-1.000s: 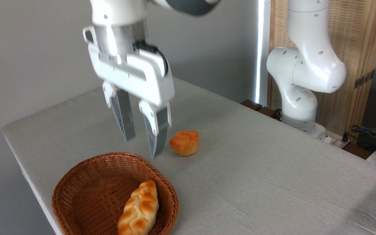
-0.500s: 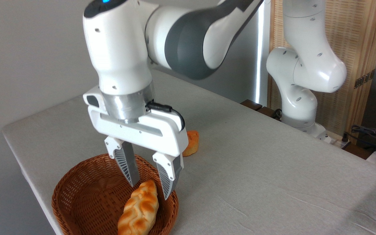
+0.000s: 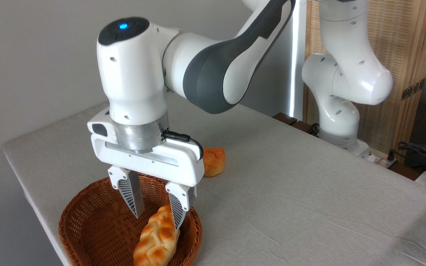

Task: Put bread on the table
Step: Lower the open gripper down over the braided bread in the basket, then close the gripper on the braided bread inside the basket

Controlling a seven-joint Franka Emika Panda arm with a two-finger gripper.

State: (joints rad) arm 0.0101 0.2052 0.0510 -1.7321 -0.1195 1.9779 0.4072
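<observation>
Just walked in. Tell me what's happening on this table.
A robot arm has its gripper open and lowered into a wicker basket, with its fingers over the far end of the braided bread lying inside. It has not closed on the loaf, so nothing is lifted yet. A small orange muffin sits on the table behind the basket, partly hidden by the gripper body.

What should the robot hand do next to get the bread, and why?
Probably lower a bit more, then close. The gripper is open, its fingers either side of the top end of the bread, which lies in the basket, not gripped yet.
</observation>
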